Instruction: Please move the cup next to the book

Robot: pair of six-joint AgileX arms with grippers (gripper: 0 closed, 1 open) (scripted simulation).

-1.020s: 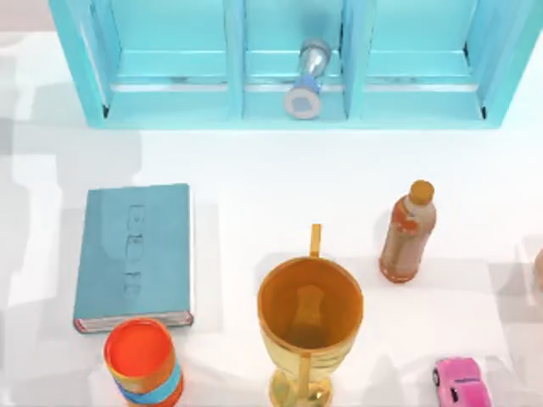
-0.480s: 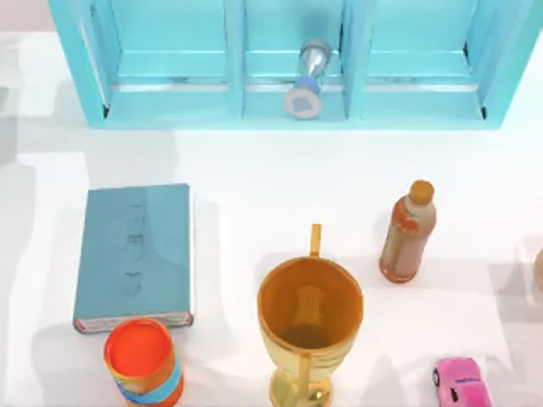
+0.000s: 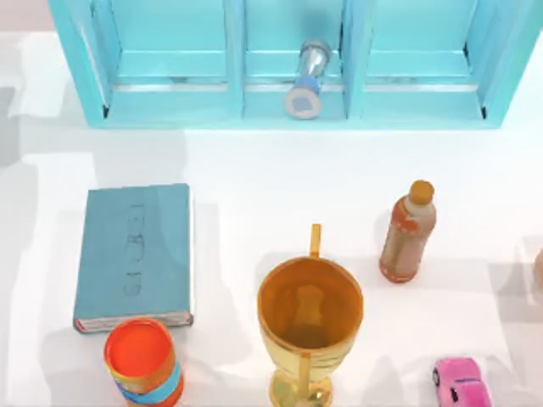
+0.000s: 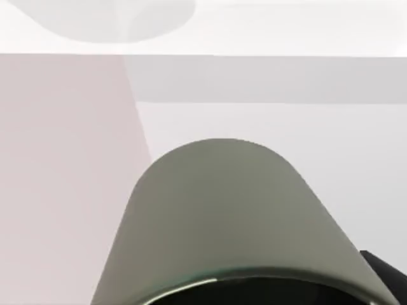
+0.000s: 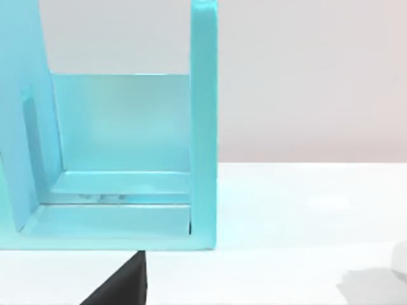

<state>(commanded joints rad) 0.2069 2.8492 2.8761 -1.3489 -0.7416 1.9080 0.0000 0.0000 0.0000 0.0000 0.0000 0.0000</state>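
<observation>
Top view: gold cup [image 3: 310,326] stands upright near the table's front centre, well apart from the teal book [image 3: 134,254] lying flat at the left. Orange can [image 3: 142,360] touches the book's front corner. Teal shelf [image 3: 288,102] holds an hourglass [image 3: 306,80] in its middle compartment; my right wrist view shows an end compartment bare. I cannot tell either gripper's finger state.
</observation>
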